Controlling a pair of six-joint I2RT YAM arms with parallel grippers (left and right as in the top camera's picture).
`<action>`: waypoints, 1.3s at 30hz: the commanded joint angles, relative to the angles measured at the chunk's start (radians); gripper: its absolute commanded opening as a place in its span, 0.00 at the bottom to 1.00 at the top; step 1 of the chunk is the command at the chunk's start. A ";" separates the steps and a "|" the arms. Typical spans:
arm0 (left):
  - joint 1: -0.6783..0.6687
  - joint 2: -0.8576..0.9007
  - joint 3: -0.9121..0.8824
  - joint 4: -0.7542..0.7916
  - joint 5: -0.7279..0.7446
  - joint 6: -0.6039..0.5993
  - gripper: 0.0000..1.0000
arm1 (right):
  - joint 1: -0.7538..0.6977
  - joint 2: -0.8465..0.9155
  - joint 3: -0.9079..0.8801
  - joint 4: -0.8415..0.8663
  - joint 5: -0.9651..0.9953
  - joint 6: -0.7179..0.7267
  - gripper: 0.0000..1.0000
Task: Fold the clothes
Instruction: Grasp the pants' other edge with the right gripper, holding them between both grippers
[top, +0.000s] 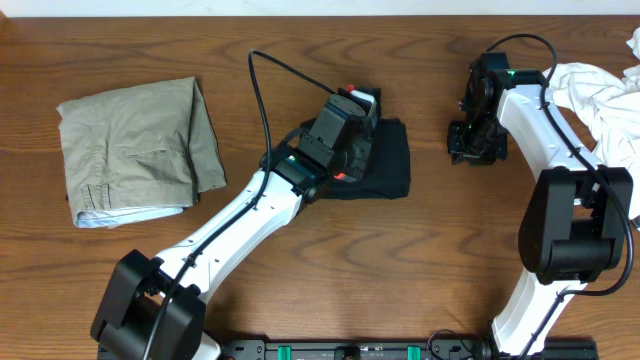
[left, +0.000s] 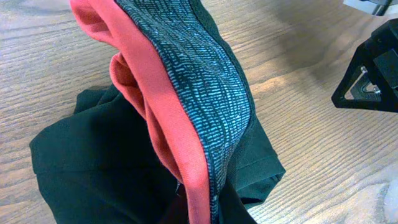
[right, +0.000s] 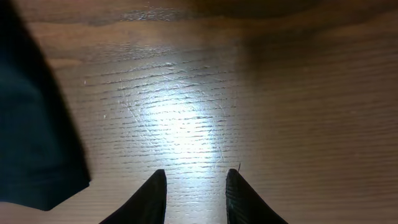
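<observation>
The grey, coral-edged waistband (left: 205, 93) of the black leggings (top: 388, 165) is standing up toward the lens, apparently pinched in the closed left gripper (top: 352, 108); the bunched leggings are lying mid-table (top: 300, 270); the right gripper (right: 194, 177) is hovering beside them, fingers parted, holding nothing

**Leggings and gripper fingers largely out of sight**

From overhead, the left arm (top: 250, 215) covers the left part of the black leggings (top: 388, 165), and the left gripper (top: 352, 106) hides its own fingers. In the left wrist view the raised waistband (left: 205, 106) runs down the middle of the frame and only the fingertips show. The white garment (top: 600, 95) at the table's (top: 300, 285) far right corner runs past the picture's edge. The right gripper (right: 194, 193) shows only its tips, cut off by the bottom edge.
</observation>
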 joint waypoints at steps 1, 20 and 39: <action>-0.011 0.005 0.028 0.008 0.010 -0.014 0.06 | 0.017 -0.031 0.014 -0.003 -0.021 0.006 0.30; -0.087 0.101 0.028 0.246 0.225 -0.058 0.53 | 0.029 -0.031 0.014 -0.004 -0.023 0.006 0.30; 0.187 0.086 0.028 -0.087 0.061 -0.024 0.51 | 0.037 -0.031 0.014 -0.015 -0.380 -0.125 0.52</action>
